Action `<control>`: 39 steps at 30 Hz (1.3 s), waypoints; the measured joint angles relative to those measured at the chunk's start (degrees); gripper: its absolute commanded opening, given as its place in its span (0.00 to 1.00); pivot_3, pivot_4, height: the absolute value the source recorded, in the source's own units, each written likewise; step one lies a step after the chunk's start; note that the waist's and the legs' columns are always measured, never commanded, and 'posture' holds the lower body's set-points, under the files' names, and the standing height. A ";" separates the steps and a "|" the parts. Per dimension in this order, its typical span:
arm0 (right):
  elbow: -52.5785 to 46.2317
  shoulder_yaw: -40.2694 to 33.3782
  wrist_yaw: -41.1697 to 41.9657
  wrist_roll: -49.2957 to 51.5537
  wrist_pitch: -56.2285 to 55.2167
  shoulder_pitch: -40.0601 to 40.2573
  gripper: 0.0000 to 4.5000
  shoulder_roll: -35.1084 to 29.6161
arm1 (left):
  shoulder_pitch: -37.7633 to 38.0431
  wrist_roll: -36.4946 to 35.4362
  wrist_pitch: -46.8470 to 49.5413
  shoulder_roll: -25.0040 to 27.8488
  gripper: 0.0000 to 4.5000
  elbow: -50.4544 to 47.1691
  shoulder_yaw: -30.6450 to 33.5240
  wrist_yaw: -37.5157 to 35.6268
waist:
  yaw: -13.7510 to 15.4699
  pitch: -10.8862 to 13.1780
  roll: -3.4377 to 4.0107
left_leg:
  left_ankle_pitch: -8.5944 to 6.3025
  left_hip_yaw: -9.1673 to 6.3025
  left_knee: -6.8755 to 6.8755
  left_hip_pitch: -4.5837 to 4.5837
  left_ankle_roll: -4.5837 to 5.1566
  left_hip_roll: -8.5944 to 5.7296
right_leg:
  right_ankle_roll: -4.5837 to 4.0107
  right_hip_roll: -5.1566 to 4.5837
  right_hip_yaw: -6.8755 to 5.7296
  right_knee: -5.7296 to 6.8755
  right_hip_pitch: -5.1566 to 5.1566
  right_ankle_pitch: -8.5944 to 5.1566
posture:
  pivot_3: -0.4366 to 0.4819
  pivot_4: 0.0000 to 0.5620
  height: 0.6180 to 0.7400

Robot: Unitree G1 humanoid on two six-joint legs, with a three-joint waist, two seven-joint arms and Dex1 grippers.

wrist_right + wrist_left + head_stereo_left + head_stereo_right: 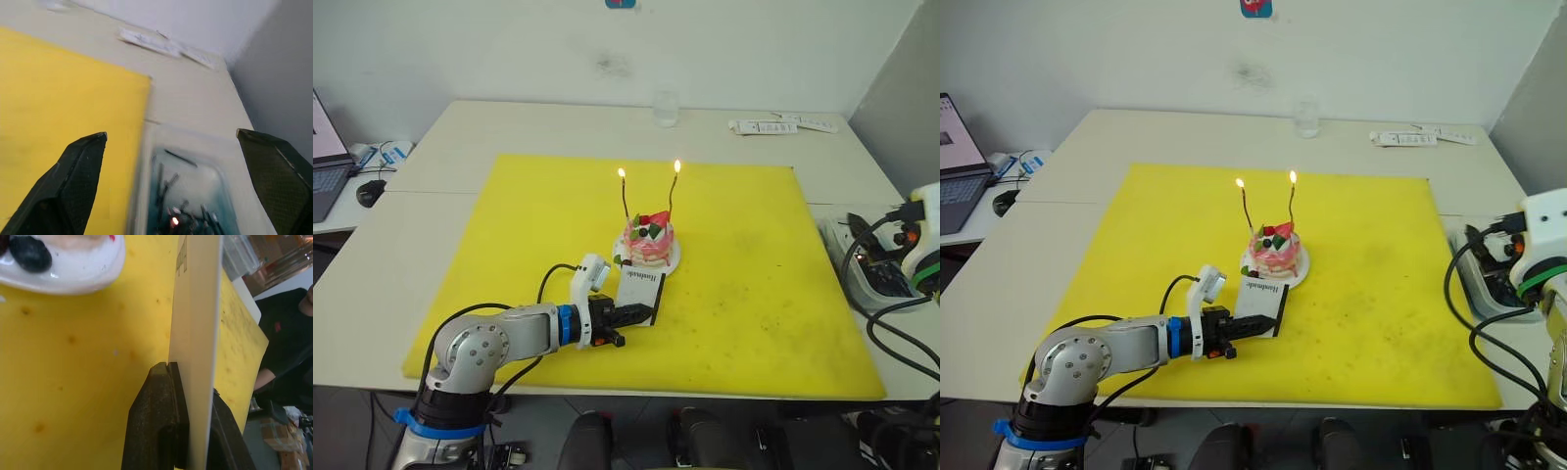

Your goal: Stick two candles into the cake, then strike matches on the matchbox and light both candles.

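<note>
Yellow matting [754,294] covers the table [509,127]; both candles [625,201] burn in the cake [648,240]. The matchbox [639,294] is clamped on edge by the left gripper [628,315], presumably for striking; the right gripper [171,161] hangs with fingers [78,171] spread above a tray of spent matches [181,196].

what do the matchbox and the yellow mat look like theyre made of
The matchbox, pinched in the left gripper, looks like matte white card: thin, flat, printed lettering. The yellow mat seems a soft, dull sheet, perhaps rubber or vinyl: it lies flat, shows dark speckled stains and gives no glare. Neither is certain from looks alone.
</note>
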 measured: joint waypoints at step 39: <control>-7.10 15.87 20.13 25.37 1.23 -1.70 1.00 -17.66 | 6.23 -10.71 -1.03 33.81 0.99 -7.06 12.09 -7.00 | 0.19 0.16 -0.22 | -0.01 0.03 -0.04 -0.01 -0.02 0.08 | -0.17 -0.32 -0.04 -0.06 -0.04 -0.09 | 0.48 0.27 1.00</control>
